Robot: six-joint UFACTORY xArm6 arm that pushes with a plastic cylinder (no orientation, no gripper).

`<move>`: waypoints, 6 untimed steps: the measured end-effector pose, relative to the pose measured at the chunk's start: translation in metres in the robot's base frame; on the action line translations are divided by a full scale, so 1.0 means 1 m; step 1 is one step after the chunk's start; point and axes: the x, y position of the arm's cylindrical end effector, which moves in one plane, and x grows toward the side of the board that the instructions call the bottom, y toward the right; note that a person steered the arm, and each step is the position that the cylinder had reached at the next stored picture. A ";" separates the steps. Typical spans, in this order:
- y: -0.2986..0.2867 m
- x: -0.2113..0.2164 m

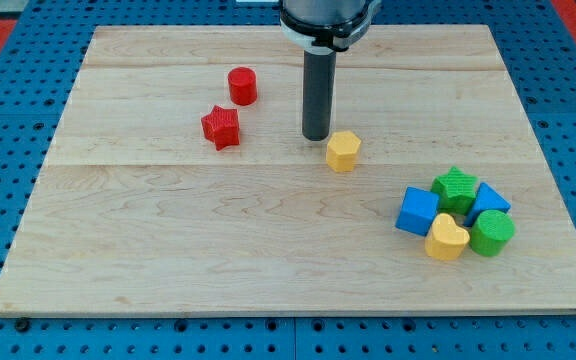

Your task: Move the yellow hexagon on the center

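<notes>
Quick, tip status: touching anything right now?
My tip: no gripper, holding nothing; it sits just up-left of the yellow hexagon, very close, contact cannot be told.

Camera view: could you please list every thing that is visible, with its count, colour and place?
Hexagon block: 1, yellow, near the board's middle, slightly toward the view's top.
Cylinder block: 1, red, upper left of the middle.
Star block: 1, red, just below the red cylinder.
Cube: 1, blue, left end of the cluster at the view's lower right.
Green star: 1, green, top of that cluster.
Second blue block: 1, blue, right of the green star; shape unclear.
Heart block: 1, yellow, bottom of the cluster.
Green cylinder: 1, green, right of the heart.
Board: 1, light wood, on a blue perforated base.
My tip: 1, dark rod, just left of and above the yellow hexagon.
</notes>
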 end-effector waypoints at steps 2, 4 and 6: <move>0.006 0.029; 0.041 0.032; 0.064 0.055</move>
